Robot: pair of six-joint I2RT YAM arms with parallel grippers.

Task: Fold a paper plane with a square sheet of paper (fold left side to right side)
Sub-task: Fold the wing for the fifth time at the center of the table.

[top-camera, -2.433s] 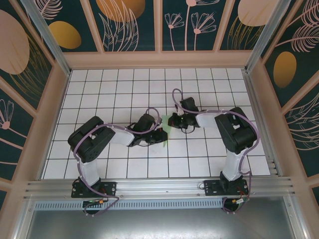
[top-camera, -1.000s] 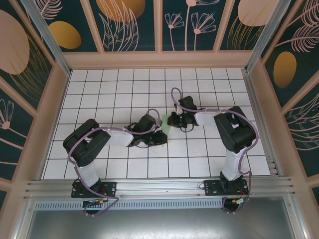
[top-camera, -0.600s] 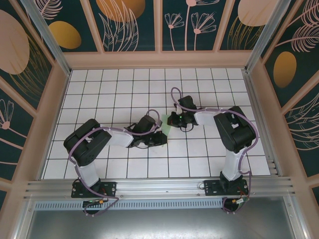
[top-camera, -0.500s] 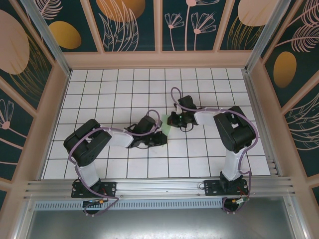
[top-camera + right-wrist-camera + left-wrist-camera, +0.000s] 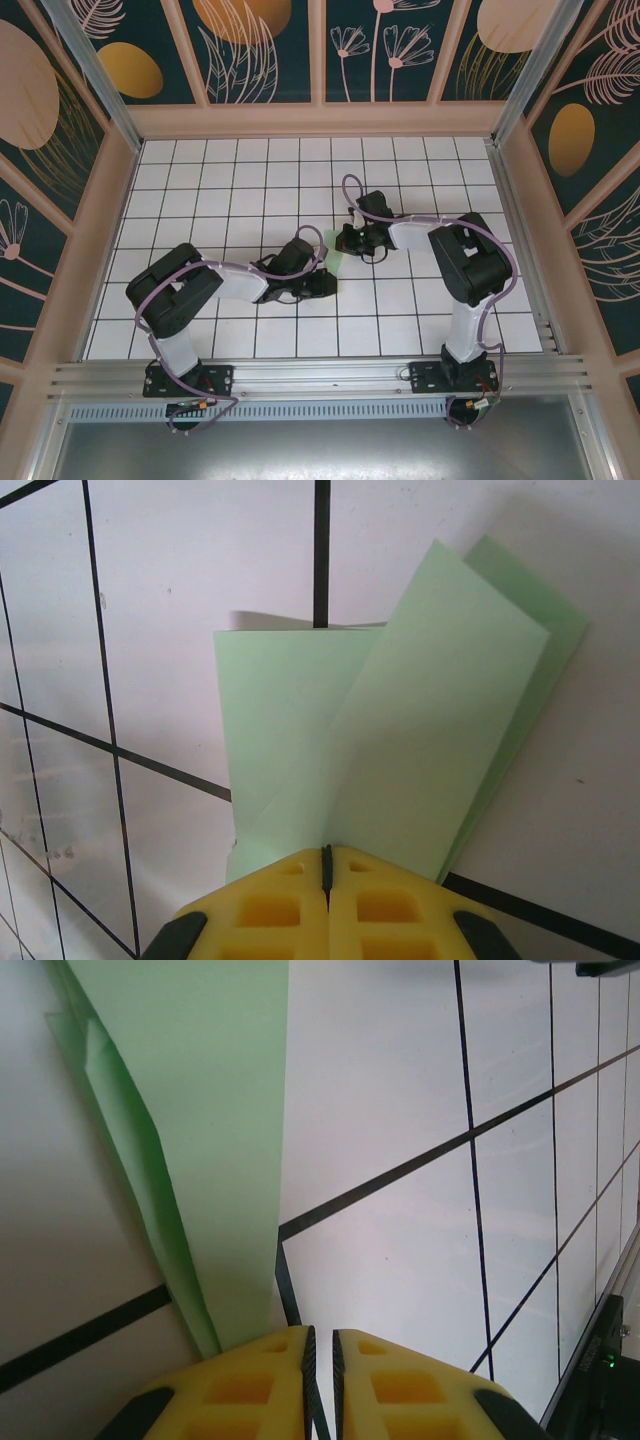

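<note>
My left arm (image 5: 172, 292): black joints, white links.
My right arm (image 5: 470, 265): same.
Cables (image 5: 349, 186): lilac.
Fingers (image 5: 270, 912): yellow.

We see the square sheet of paper (image 5: 336, 257), folded over itself, lying on the table (image 5: 230, 180) a little right of the middle, between the two grippers. The left gripper (image 5: 324, 285) sits just nearer than the sheet, and the right gripper (image 5: 344, 241) just right of its far part. In the left wrist view the sheet (image 5: 200, 1110) runs from the left-hand finger (image 5: 240, 1385) away to the upper left. In the right wrist view the sheet (image 5: 400, 750) lies directly ahead of the gripper (image 5: 326, 852), with one flap lying over another and leaning right.
</note>
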